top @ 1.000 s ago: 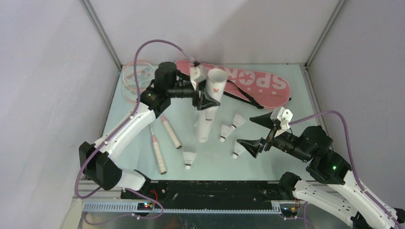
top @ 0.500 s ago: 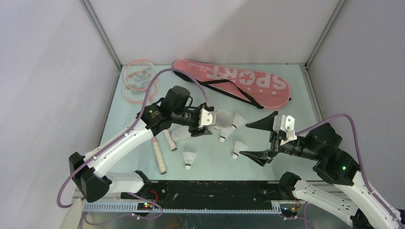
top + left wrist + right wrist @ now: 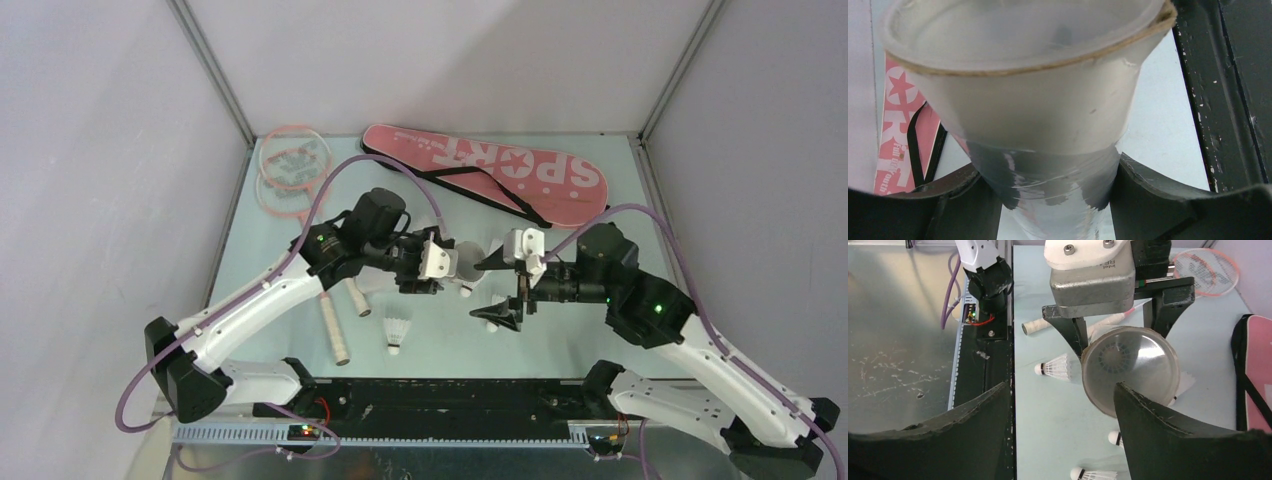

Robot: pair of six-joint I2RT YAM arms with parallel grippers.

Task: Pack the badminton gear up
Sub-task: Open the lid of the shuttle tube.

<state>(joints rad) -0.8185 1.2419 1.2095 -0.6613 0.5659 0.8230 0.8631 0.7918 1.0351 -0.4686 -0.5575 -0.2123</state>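
My left gripper point(image 3: 425, 268) point(image 3: 1048, 175) is shut on the long white tube point(image 3: 458, 262) point(image 3: 1038, 95), which is tilted above the table with its clear lid point(image 3: 1130, 370) turned up and to the right. The feather ring of a shuttlecock shows through that lid. My right gripper point(image 3: 492, 288) point(image 3: 1062, 390) faces the lid, open, with nothing between its fingers. Loose shuttlecocks point(image 3: 398, 330) point(image 3: 1055, 367) lie on the table below, two more by the right finger point(image 3: 1115, 438). The pink "SPORT" bag point(image 3: 500, 170) lies at the back. Two pink rackets point(image 3: 285, 170) lie at the left, handles point(image 3: 335, 330) toward me.
Grey walls enclose the pale green table point(image 3: 600, 250) on three sides. A black metal rail point(image 3: 430, 395) point(image 3: 983, 370) runs along the near edge between the arm bases. Purple cables loop over both arms.
The left arm has swung the tube down from upright at the back to a tilt at mid-table. The right arm has moved left to face its lid, and its jaws have narrowed a little.
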